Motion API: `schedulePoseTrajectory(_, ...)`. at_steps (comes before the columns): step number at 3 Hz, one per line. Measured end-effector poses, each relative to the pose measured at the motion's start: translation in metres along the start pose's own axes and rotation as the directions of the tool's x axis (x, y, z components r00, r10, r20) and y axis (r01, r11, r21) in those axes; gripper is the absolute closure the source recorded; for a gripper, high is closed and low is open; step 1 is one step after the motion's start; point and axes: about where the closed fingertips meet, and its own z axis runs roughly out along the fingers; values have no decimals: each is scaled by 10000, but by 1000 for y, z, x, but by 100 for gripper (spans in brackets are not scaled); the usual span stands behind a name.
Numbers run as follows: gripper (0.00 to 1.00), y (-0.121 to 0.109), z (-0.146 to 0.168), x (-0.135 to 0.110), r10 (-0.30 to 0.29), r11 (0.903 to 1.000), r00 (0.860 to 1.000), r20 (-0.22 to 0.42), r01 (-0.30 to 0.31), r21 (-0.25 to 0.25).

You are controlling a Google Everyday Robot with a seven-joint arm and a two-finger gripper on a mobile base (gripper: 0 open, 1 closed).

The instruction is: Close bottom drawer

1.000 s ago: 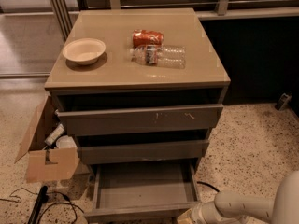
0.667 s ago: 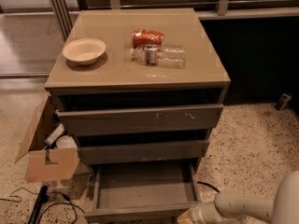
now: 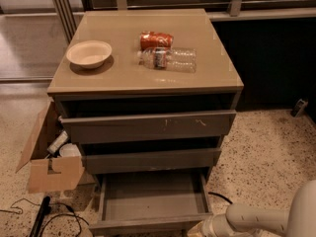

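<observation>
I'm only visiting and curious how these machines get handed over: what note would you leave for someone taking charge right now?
End effector: low at the picture's bottom edge, by the right front corner of the bottom drawer; contact cannot be told.
Bottom drawer: pulled well out of the cabinet, grey tray showing.
Done: end effector is positioned at the drawer front.
Left: the closing itself, probably a straight push toward the cabinet.

One camera only, set high in front of the cabinet point(image 3: 148, 80), fairly near, looking steeply down on its top and drawer fronts. At the frame's lower edge are the bottom drawer point(image 3: 153, 196) and the gripper point(image 3: 197, 229), just beside the drawer's front right corner.
</observation>
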Motion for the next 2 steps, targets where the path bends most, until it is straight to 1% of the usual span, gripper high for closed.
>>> schedulePoseTrajectory(1,8,-9,21,0,165,9999,9994,-296,-166,-21)
schedulePoseTrajectory(2,0,-28,49,-5,282,9996,9966,-771,-288,-68)
